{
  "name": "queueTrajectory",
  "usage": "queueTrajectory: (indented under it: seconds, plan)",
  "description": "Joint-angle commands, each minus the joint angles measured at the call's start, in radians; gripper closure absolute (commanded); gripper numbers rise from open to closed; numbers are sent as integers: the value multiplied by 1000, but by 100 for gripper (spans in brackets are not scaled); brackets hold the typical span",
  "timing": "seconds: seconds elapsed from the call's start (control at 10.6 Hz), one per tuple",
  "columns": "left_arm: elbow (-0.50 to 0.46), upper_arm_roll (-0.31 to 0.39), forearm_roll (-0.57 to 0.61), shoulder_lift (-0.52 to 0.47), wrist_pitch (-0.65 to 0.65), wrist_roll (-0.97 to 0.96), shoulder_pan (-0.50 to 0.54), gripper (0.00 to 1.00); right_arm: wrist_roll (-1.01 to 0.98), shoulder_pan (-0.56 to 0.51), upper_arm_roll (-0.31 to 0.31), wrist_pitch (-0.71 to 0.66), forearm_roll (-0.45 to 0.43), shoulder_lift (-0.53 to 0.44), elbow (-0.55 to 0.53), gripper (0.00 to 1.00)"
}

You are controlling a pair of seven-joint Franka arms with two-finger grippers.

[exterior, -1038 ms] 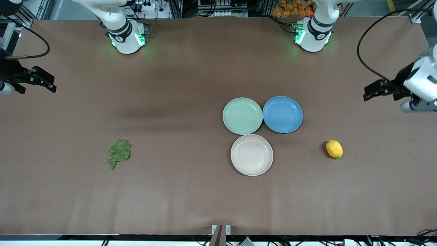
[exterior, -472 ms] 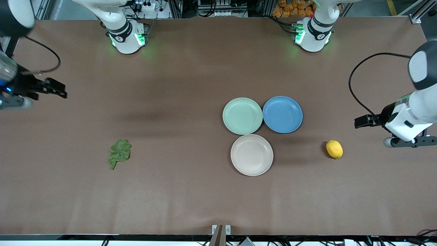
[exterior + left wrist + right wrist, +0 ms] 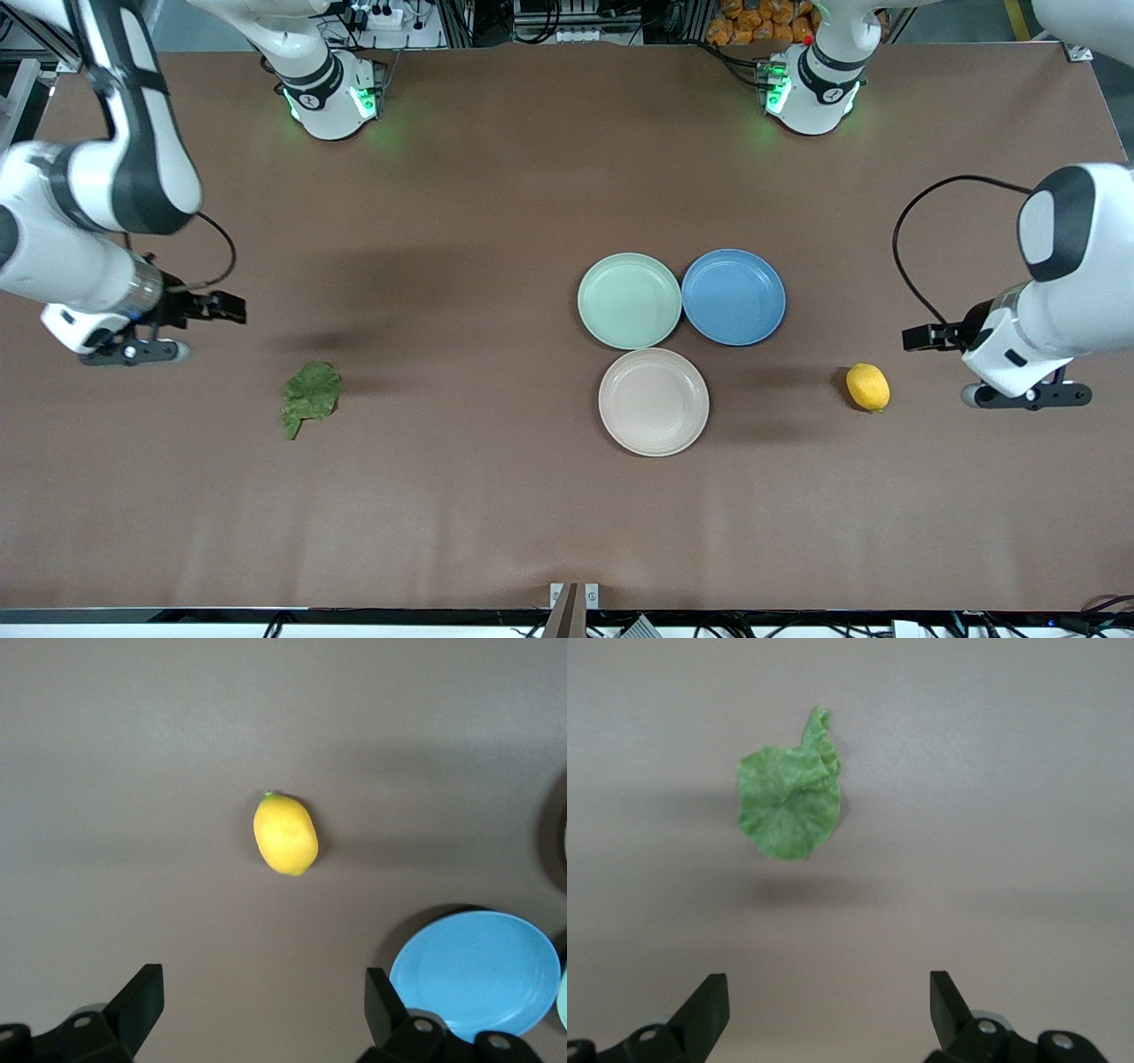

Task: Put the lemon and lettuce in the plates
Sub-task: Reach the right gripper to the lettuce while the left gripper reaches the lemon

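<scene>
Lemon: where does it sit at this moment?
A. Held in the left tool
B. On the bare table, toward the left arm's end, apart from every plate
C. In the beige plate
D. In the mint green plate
B: the lemon lies on the brown table, clear of the beige plate and mint green plate, with the open left tool over the table beside it.

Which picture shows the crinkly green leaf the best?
The right wrist view: the lettuce looks larger in that picture, so its crinkles and stem tip are plain to see. The front view shows the lettuce small, lying flat on the table. The left wrist view does not show it at all.
</scene>
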Motion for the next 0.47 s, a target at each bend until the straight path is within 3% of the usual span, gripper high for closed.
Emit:
queueTrajectory:
  seconds: [0.0, 0.09, 0.19, 0.38]
  plan:
    - [7, -2, 20, 81, 83, -63, 6, 0, 8, -7, 6, 159, 80, 102, -5, 0]
    - [7, -4, 18, 112, 116, -119, 7, 0, 10, 2, 6, 220, 105, 147, -1, 0]
    - [7, -4, 18, 147, 156, -150, 7, 0, 10, 18, 6, 288, 105, 190, 4, 9]
    - [3, -4, 17, 231, 254, -202, 22, 0, 39, 39, 6, 369, 102, 271, 35, 12]
